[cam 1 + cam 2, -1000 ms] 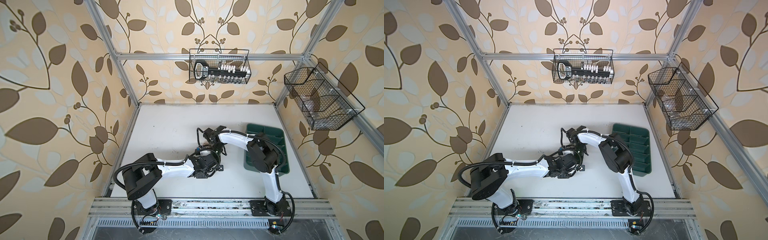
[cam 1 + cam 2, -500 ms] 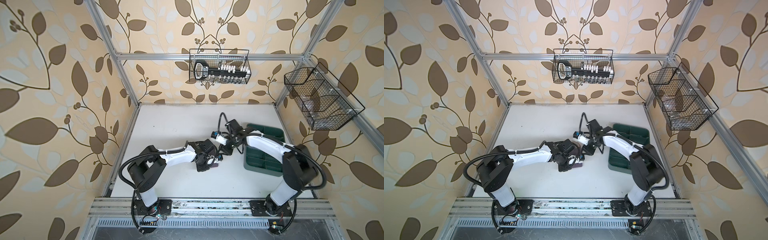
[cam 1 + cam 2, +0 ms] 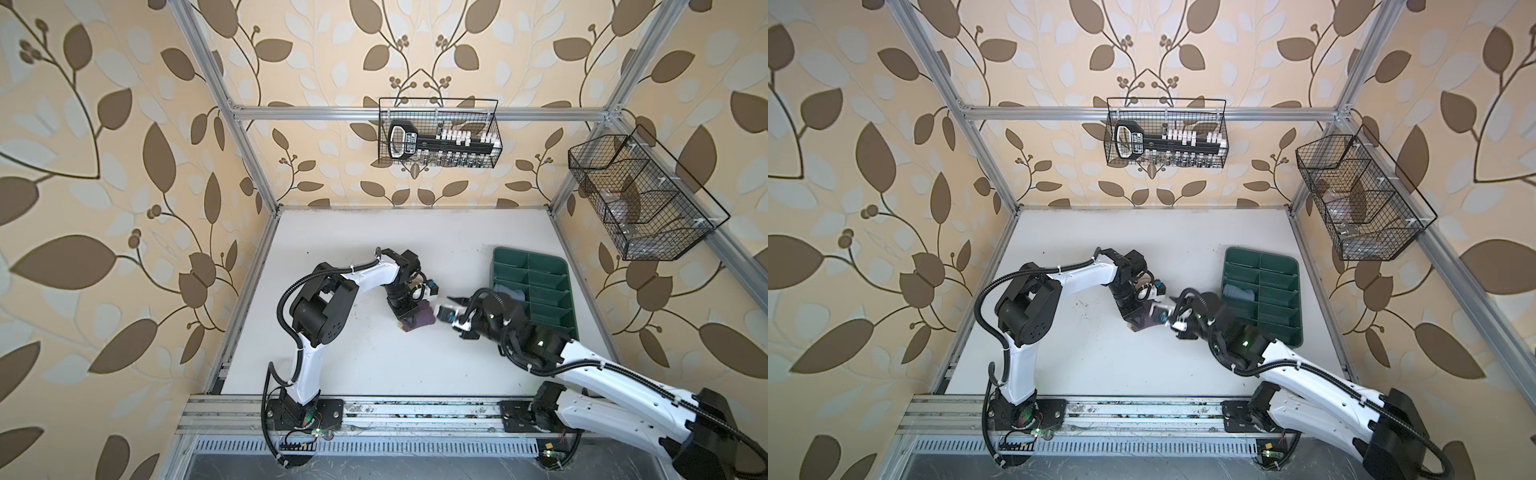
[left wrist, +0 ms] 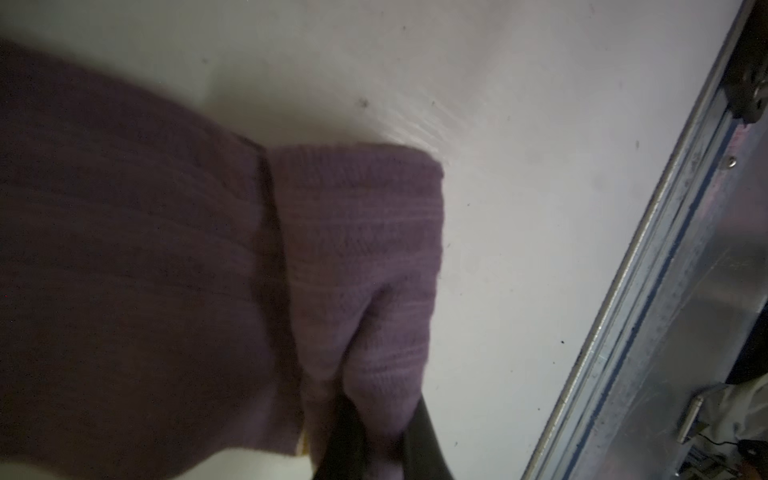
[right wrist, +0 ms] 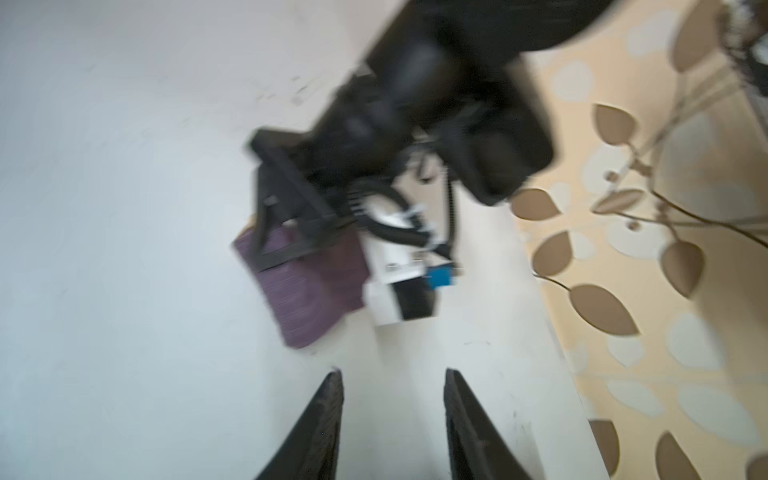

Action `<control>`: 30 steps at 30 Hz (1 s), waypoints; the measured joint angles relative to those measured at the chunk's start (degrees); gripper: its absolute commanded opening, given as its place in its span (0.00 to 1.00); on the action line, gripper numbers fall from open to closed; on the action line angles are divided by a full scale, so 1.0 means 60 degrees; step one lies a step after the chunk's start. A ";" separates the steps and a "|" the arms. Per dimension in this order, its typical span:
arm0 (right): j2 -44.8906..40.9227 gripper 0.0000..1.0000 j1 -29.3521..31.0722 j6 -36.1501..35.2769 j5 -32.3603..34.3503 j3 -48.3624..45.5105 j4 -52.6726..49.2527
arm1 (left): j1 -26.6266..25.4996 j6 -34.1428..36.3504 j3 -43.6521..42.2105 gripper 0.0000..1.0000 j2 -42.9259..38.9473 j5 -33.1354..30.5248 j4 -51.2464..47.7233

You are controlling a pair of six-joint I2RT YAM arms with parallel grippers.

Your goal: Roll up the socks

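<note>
Gripped the folded purple sock (image 4: 357,257) in the clenched left end effector (image 4: 374,453), just left of the green tray (image 3: 528,251), likely to stop it unrolling. Held the right end effector (image 5: 393,374) released and empty between sock and tray. Found the light blue sock (image 3: 1237,293) inside the tray.

Both top views are sharp and evenly bright, the wallpaper (image 3: 104,208) stretching at the edges. Left wrist view is dim, the purple sock (image 4: 357,257) sunk in shadow. Right wrist view smears with motion blur, the worktop (image 5: 104,208) washed pale.
</note>
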 measured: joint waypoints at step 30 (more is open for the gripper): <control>0.6757 0.00 0.0211 -0.0659 0.0739 0.2346 0.1173 | 0.0546 -0.0929 0.0397 0.31 0.0262 0.0630 -0.0317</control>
